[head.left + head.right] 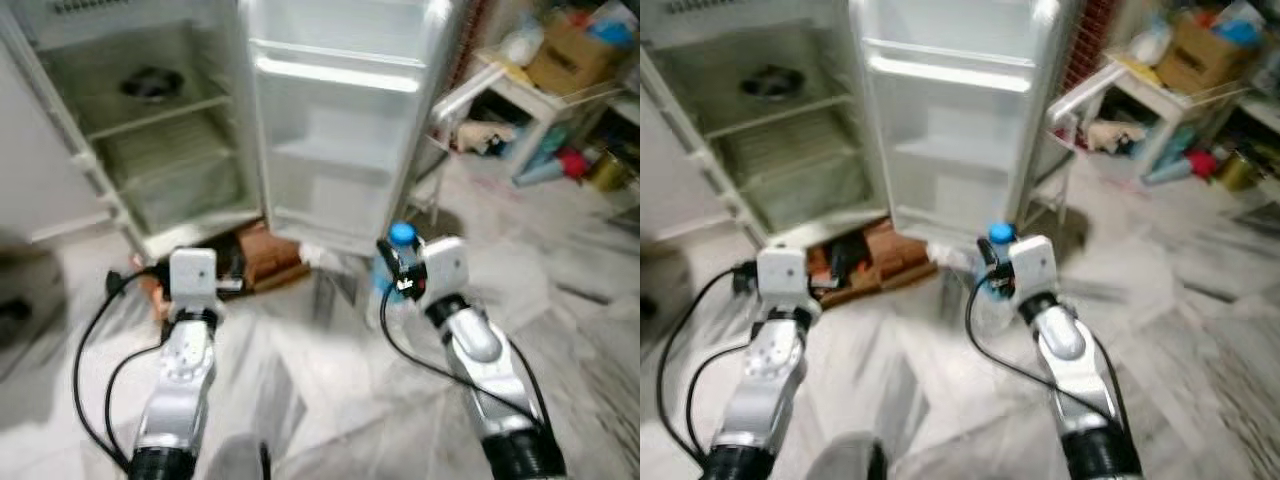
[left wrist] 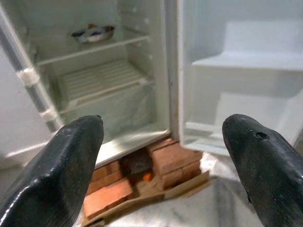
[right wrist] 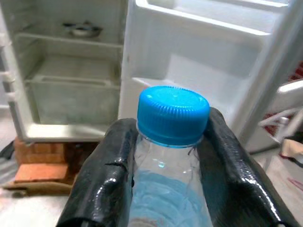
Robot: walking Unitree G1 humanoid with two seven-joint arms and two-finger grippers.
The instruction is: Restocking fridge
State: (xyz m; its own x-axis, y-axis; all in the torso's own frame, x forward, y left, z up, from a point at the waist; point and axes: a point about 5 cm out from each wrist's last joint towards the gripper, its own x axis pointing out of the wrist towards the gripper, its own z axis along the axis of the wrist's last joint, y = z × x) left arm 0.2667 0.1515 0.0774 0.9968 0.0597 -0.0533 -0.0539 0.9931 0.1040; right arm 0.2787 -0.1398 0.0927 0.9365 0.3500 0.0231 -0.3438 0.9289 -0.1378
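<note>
- The left gripper is stretched forward, its two fingers spread wide apart.
- The right gripper is raised forward, fingers closed around a bottle.

I see a pale marble-patterned floor under soft indoor light. To my right stands a white shelf unit cluttered with boxes and bottles. Red bricks sit on flattened cardboard.

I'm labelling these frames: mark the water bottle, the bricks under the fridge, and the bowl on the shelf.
water bottle (image 3: 173,115), right wrist view, on its blue cap.
bricks (image 2: 173,158), left wrist view, top brick's face.
bowl (image 2: 93,33), left wrist view, its middle.
</note>
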